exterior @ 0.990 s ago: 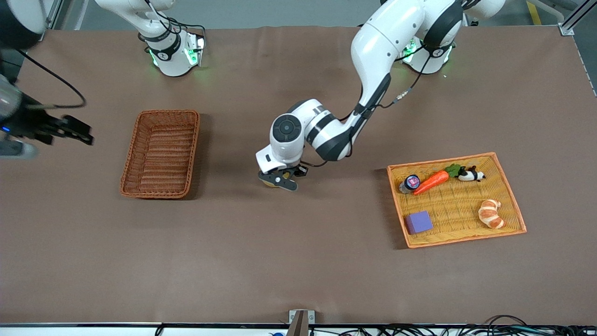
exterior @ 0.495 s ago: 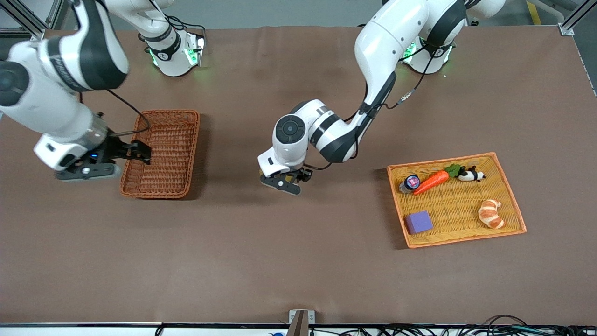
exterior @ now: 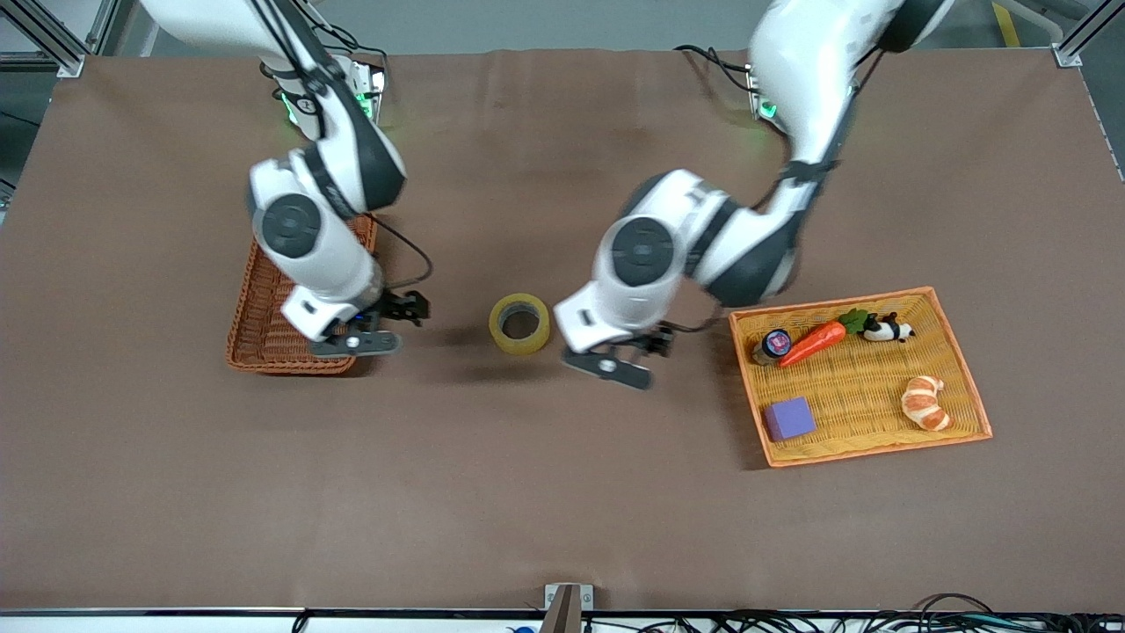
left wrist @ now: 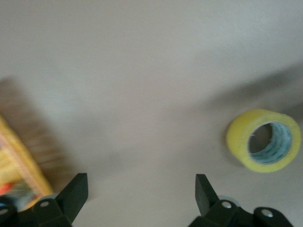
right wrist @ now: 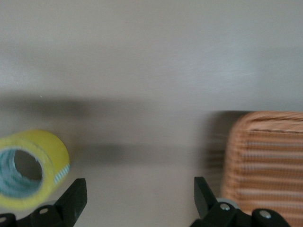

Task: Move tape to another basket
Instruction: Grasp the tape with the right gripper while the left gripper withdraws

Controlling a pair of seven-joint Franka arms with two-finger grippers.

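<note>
Between the two arms, the tape (exterior: pixel 519 323) lies flat on the brown table (exterior: pixel 562 492), a yellowish translucent ring with a grey core, held by neither arm. Left claw (exterior: pixel 615 362) hangs empty with its fingers spread wide, over the bare table between the tape and the shallow orange-yellow tray (exterior: pixel 964 371); its wrist view shows the black fingertips (left wrist: pixel 204 190), the tape and a blurred corner of that tray. Right claw (exterior: pixel 362 338) is likewise spread and empty, over the table at the corner of the basket (exterior: pixel 249 312) nearest the tape. That arm covers much of the basket, a deep reddish-brown wicker box with tall sides. On the woven tray lie a carrot (exterior: pixel 813 342), a croissant (exterior: pixel 925 403) and a purple block (exterior: pixel 788 418).
</note>
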